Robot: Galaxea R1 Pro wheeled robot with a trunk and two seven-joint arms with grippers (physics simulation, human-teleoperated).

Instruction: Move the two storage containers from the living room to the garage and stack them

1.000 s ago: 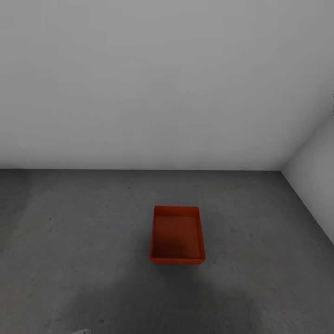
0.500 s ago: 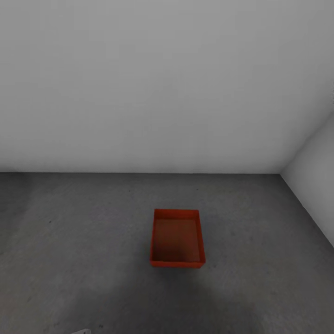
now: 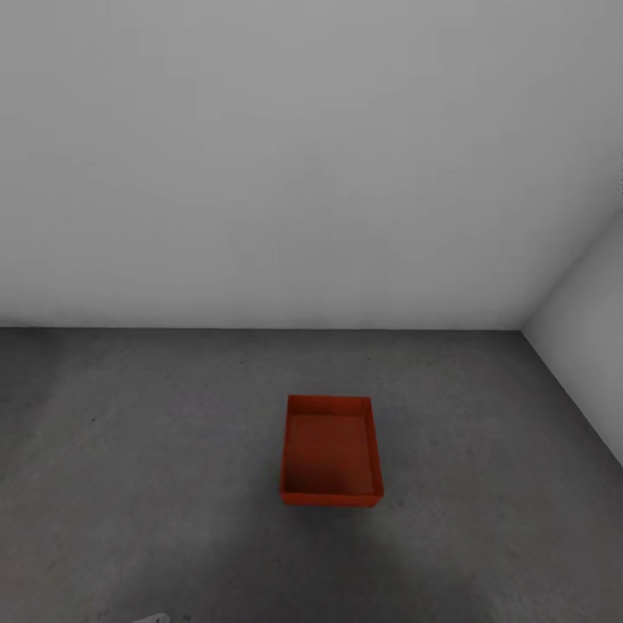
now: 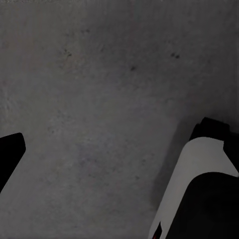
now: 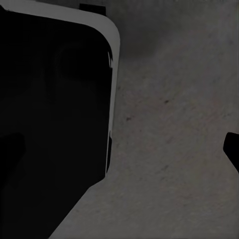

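- Concrete floor (image 3: pixel 156 450), dark grey and speckled, runs back to pale grey walls (image 3: pixel 303 156); a corner shows at about 3 o'clock in the head view.
- One orange-red storage container (image 3: pixel 330 451) sits flat on the floor, just below centre in the head view, toward 6 o'clock. Open top faces up, nothing inside, long side running away from the robot. Well apart from both walls.
- Soft dark shadow on the floor just in front of the container, at 6 o'clock.
- Left wrist view: bare floor beneath, one black fingertip (image 4: pixel 9 154) at the 9 o'clock edge, white-and-black robot body (image 4: pixel 199 194) at 4 o'clock. Left claw looks spread wide, holding nothing.
- Right wrist view: large dark robot body with a white edge (image 5: pixel 55 124) from 9 to 12 o'clock, floor beyond, one black fingertip (image 5: pixel 233 149) at 3 o'clock. Right claw also looks wide, holding nothing.
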